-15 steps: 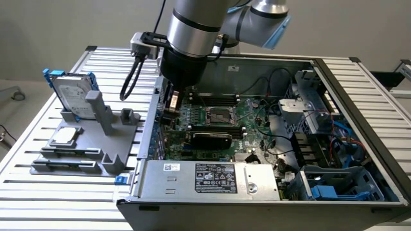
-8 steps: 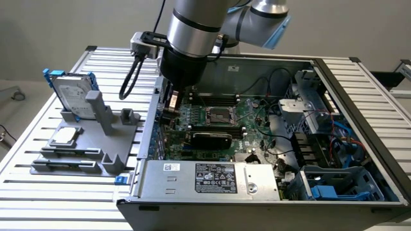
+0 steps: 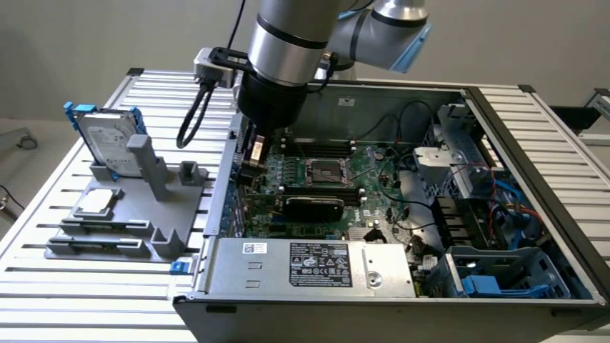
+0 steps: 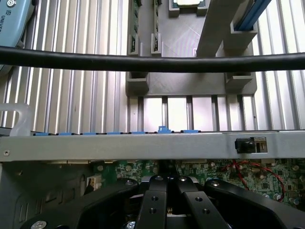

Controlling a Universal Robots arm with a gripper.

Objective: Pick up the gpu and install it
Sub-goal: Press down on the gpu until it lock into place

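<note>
A: Where is our claw (image 4: pixel 167 210) now?

B: We see it low inside the open computer case (image 3: pixel 533 143), close to the wall on the exterior view's left. The two fingers are pressed together. We cannot see anything pinched between them.

A: And the gpu (image 3: pixel 313 208)?

B: We think it is the card with the black rounded cover, sitting across the big green motherboard (image 3: pixel 376 171), just below the square chip socket. It lies near our claw but apart from it.

A: So is it in its place already?

B: It looks that way to us. The card sits flat and level in the board, not in our claw. We cannot tell if it is pushed all the way down.

A: What about the things outside the case?

B: The silver hard drive (image 3: pixel 107 137) with blue rails stands in the gray holder (image 3: pixel 143 229) on the slatted table (image 3: pixel 57 286). We have not touched that one, as far as we can see.
</note>
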